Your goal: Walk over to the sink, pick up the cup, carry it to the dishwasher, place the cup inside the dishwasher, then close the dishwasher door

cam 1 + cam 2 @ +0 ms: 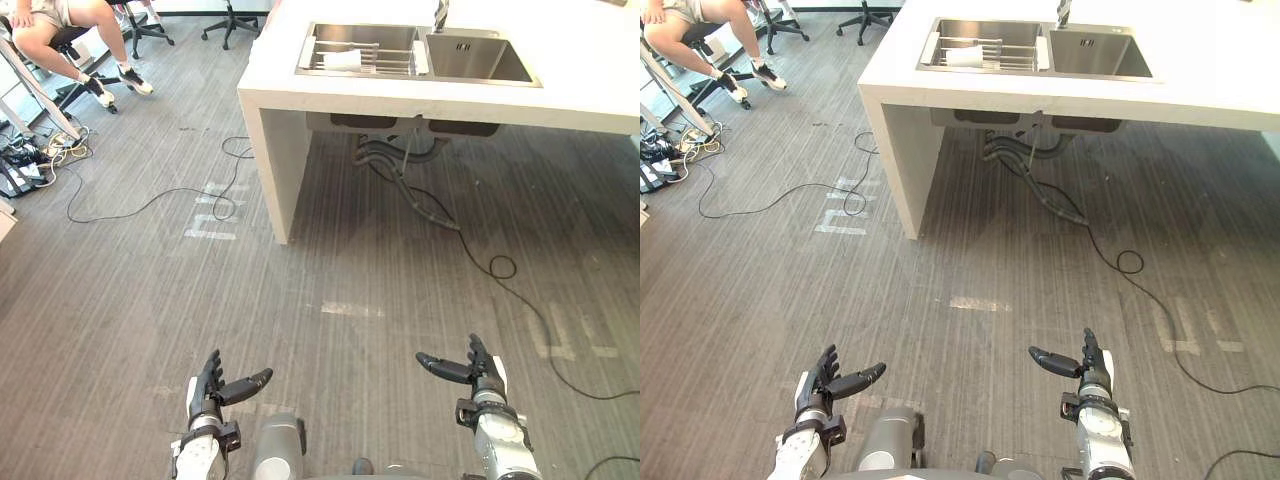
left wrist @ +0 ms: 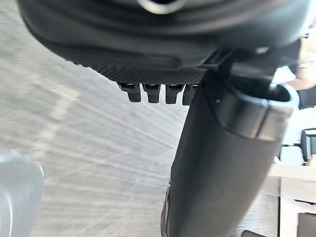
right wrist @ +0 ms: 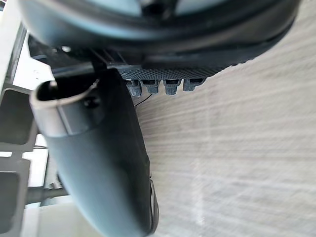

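Underfoot and all around, a grey striped floor (image 1: 330, 340). Ahead at the far side of it, well apart from both hands, a thick white counter (image 1: 580, 100) on a slab leg. Set into its top, a steel double sink (image 1: 480, 62), with grey hoses (image 1: 400, 165) under it. Off to the far left, a seated person (image 1: 60, 25) on a black office chair (image 1: 68, 40), legs and trainers in view. Across the sink's left basin, a wire rack (image 1: 385, 62). Low in the head views, over bare floor, the left hand (image 1: 207, 392) and the right hand (image 1: 484, 378), well apart from each other: fingers straight and slightly spread, thumbs stretched inward toward one another, both empty. Same in the wrist views: straight fingers (image 2: 150, 91) of the left, straight fingers (image 3: 173, 85) of the right, floor past them. On the rack, lying on its side, the white cup (image 1: 341, 60), far from either hand.
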